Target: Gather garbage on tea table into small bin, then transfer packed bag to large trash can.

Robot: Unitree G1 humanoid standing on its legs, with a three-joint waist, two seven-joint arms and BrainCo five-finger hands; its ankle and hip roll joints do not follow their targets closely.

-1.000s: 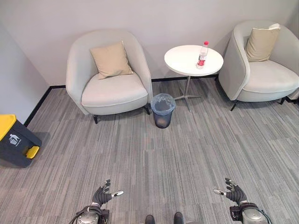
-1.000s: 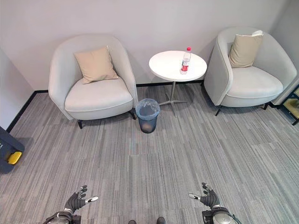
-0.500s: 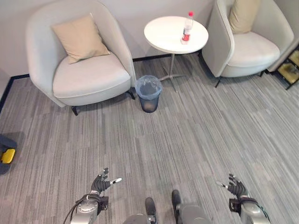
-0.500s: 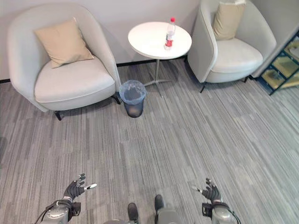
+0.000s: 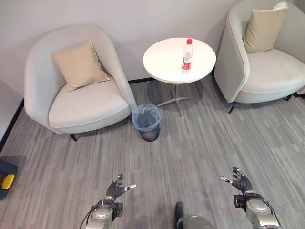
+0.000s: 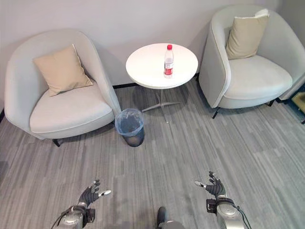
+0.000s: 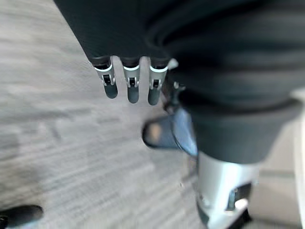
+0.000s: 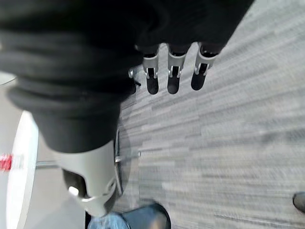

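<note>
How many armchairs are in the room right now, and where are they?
2. One armchair stands on the left of the round table, with the small bin by its front corner. The other armchair stands on the table's right. Each holds a beige cushion. More could sit outside the views.

Red bottle [image 5: 187, 56] label: print unreadable.

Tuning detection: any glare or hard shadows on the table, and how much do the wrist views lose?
Left eye view: the round white table is evenly lit with no glare, and only a soft shadow lies on the grey carpet beneath it. Left wrist view: the left hand and its dark cover block a large share. Right wrist view: the right hand does likewise.
</note>
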